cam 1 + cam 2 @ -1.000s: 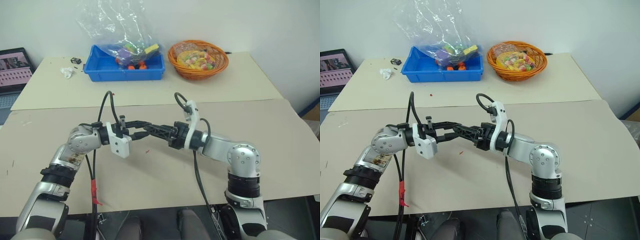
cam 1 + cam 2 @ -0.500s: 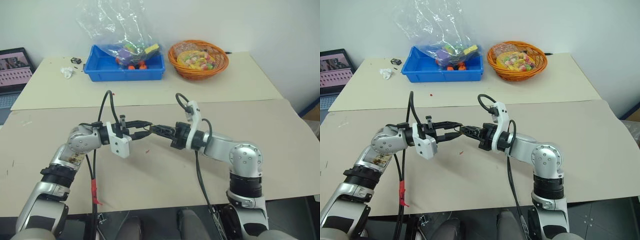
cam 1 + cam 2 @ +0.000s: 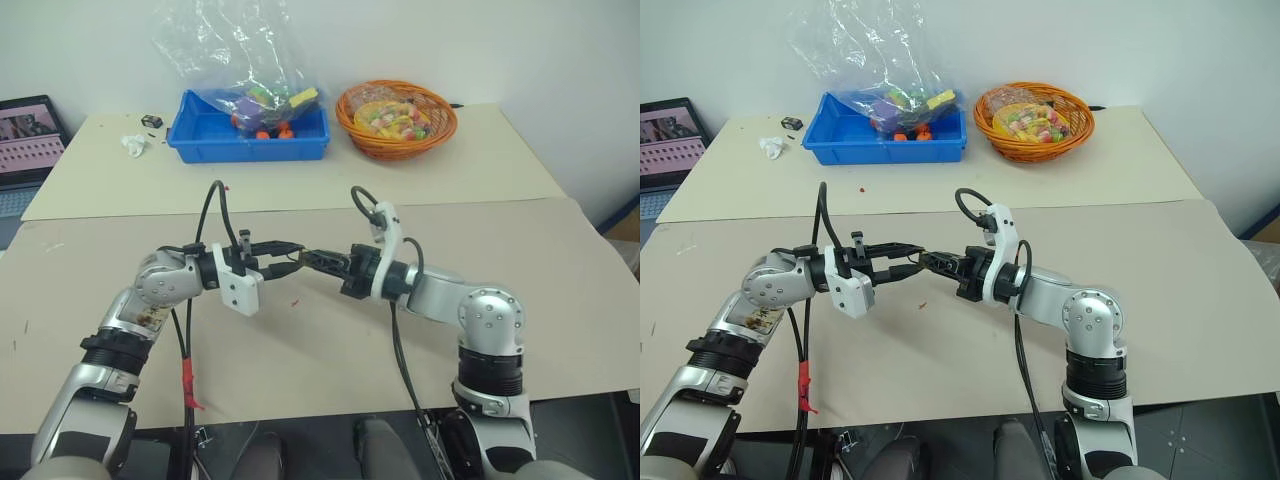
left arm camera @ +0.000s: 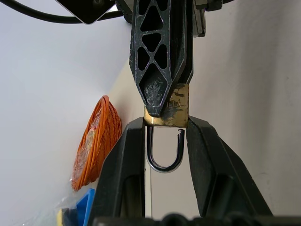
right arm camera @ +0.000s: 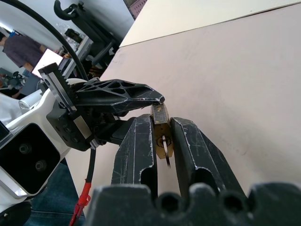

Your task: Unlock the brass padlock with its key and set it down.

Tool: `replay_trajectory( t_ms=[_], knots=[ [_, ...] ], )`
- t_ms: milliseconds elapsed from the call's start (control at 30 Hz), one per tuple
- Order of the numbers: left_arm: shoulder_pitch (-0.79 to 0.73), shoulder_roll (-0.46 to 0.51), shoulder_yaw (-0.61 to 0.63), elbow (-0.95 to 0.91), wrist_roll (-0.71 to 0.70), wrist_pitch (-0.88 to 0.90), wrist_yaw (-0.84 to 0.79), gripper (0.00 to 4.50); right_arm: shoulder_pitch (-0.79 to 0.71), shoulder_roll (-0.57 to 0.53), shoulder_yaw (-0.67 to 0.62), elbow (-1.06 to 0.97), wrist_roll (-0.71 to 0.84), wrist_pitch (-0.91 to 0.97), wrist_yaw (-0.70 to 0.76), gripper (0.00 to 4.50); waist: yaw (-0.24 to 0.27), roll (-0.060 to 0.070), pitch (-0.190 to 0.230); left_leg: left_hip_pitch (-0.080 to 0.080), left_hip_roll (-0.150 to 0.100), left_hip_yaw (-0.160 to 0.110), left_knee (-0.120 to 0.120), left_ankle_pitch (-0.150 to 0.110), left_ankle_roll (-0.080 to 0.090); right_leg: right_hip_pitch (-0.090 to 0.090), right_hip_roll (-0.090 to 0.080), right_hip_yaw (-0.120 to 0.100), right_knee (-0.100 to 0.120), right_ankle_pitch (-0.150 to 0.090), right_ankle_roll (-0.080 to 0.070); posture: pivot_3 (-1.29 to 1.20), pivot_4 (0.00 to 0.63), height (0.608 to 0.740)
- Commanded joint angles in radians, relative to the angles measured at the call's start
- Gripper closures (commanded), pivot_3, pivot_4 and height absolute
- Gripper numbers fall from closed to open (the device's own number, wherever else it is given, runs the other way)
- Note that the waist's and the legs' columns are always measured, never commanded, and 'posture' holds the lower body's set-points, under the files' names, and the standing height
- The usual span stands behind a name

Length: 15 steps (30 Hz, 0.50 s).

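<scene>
The brass padlock (image 4: 169, 107) is clamped by both the left hand (image 4: 164, 136) and right hand (image 5: 162, 141) above the counter (image 3: 330, 360); its shackle looks freed at 1 end, possibly unlocked; setting down remains.

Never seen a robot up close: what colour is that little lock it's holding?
The padlock body is brass yellow with a dark silvery loop; the left wrist view shows it best.

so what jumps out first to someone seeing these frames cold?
The two grippers meeting tip to tip above the middle of the near table: the left gripper and right gripper both pinch the tiny brass padlock, its silvery shackle hanging free between the left fingers. After that, colour at the far table: an orange basket of sweets beside a blue bin under a crumpled clear bag.
</scene>
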Motion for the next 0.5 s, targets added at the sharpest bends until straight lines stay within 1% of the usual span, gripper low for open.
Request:
replay_trajectory(
  t_ms=[33,300,367,400,433,500],
  knots=[
    [-0.010,0.002,0.013,-0.034,-0.016,0.009,0.022,3.68,-0.004,0.002,0.015,-0.047,0.033,-0.009,0.028,4.37,0.000,0.000,0.000,0.000,0.000,0.000,0.000,0.000,0.000,0.000,0.000,0.000,0.000,0.000,0.000,0.00,0.150,0.740],
    [-0.002,-0.005,0.016,-0.054,-0.049,0.061,0.013,3.68,0.000,-0.002,0.024,-0.045,0.020,-0.017,0.027,4.37,0.000,0.000,0.000,0.000,0.000,0.000,0.000,0.000,0.000,0.000,0.000,0.000,0.000,0.000,0.000,0.00,0.150,0.740],
    [-0.003,-0.009,0.020,-0.066,-0.084,0.076,0.005,2.72,0.003,0.000,0.022,-0.043,0.018,-0.020,0.026,4.37,0.000,0.000,0.000,0.000,0.000,0.000,0.000,0.000,0.000,0.000,0.000,0.000,0.000,0.000,0.000,0.00,0.150,0.740],
    [-0.003,-0.010,0.020,-0.070,-0.093,0.082,0.002,2.48,0.004,-0.001,0.023,-0.044,0.016,-0.021,0.027,4.37,0.000,0.000,0.000,0.000,0.000,0.000,0.000,0.000,0.000,0.000,0.000,0.000,0.000,0.000,0.000,0.00,0.150,0.740],
    [-0.004,-0.009,0.021,-0.073,-0.086,0.082,0.007,1.97,0.004,-0.001,0.023,-0.044,0.014,-0.021,0.027,4.37,0.000,0.000,0.000,0.000,0.000,0.000,0.000,0.000,0.000,0.000,0.000,0.000,0.000,0.000,0.000,0.00,0.150,0.740],
    [-0.006,-0.008,0.026,-0.078,-0.060,0.091,0.025,1.36,0.005,-0.002,0.022,-0.042,0.014,-0.023,0.028,4.37,-0.001,0.000,0.000,0.000,0.000,0.000,0.000,0.000,0.000,0.000,0.000,0.000,0.000,0.000,0.000,0.00,0.150,0.740]
  ],
)
